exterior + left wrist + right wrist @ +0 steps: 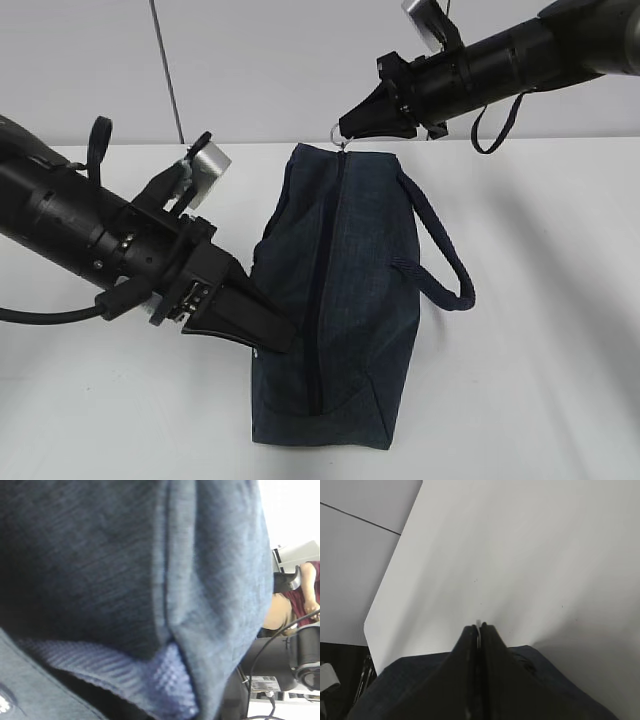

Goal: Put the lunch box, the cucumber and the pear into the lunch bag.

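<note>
We judged the task nearly finished: the lunch bag (340, 300) stood mid-table with its zipper run shut, and no lunch box, cucumber or pear lay outside, so presumably they were inside, unseen. The right gripper (345, 128) was clamped on the silver ring pull (340, 131) at the far end; the left gripper (272, 335) pinched the bag's near-left fabric.

Exterior view: slanted down from the front onto white surface (560, 400) and dark navy fabric bag (345, 300). Left wrist: pressed against that bag (100, 565). Right wrist: above the bag's end (410, 690), facing the surface's (520, 555) edge.
</note>
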Available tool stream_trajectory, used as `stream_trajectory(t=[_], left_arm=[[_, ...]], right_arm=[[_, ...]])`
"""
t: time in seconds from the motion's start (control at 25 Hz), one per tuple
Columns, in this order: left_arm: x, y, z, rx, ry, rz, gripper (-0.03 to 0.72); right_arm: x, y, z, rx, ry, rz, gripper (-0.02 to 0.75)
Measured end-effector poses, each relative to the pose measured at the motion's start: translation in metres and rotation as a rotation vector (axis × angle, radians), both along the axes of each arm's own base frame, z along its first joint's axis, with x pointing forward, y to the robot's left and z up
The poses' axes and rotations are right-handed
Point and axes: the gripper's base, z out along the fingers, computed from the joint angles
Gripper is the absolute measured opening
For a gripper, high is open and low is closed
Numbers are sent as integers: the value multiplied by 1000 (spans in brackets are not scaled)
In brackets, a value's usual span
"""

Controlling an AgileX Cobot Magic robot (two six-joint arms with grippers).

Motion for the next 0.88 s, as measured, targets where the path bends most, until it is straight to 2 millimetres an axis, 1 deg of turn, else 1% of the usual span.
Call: stream_trajectory(t=[0.04, 0.12, 0.16, 0.24, 0.32, 0.36, 0.4, 0.48, 0.56, 0.68, 0.76, 0.88], left_arm=[[0, 0, 0, 1, 11, 2, 1], [0, -1, 2, 4, 34, 9, 56], [0, -1, 3, 4, 45, 11, 107], [2, -2, 8, 7, 57, 9, 239], [7, -3, 13, 15, 49, 14, 353], [9, -3, 16, 23, 42, 13, 396], [12, -4, 19, 28, 30, 11, 417], [17, -4, 27, 34, 3, 9, 443], [22, -1, 35, 40, -21, 15, 452], [31, 9, 47, 34, -60, 49, 456], [38, 16, 53, 33, -70, 96, 456], [50, 18, 62, 26, -110, 189, 456]], right_arm=[[-1, 0, 0, 2, 3, 7, 6], [-2, 1, 0, 5, 8, 18, 6], [-2, 1, 0, 7, 10, 23, 6], [-2, 1, 0, 7, 11, 25, 6], [-3, 1, 0, 8, 12, 27, 6], [-3, 1, 0, 8, 12, 27, 6], [-3, 1, 0, 8, 12, 27, 6], [-3, 1, 0, 8, 12, 27, 6], [-2, 0, 0, 8, 12, 25, 6], [-2, -1, 0, 7, 10, 24, 6], [-2, -1, 0, 8, 11, 25, 6], [-3, -1, 0, 10, 14, 33, 6]])
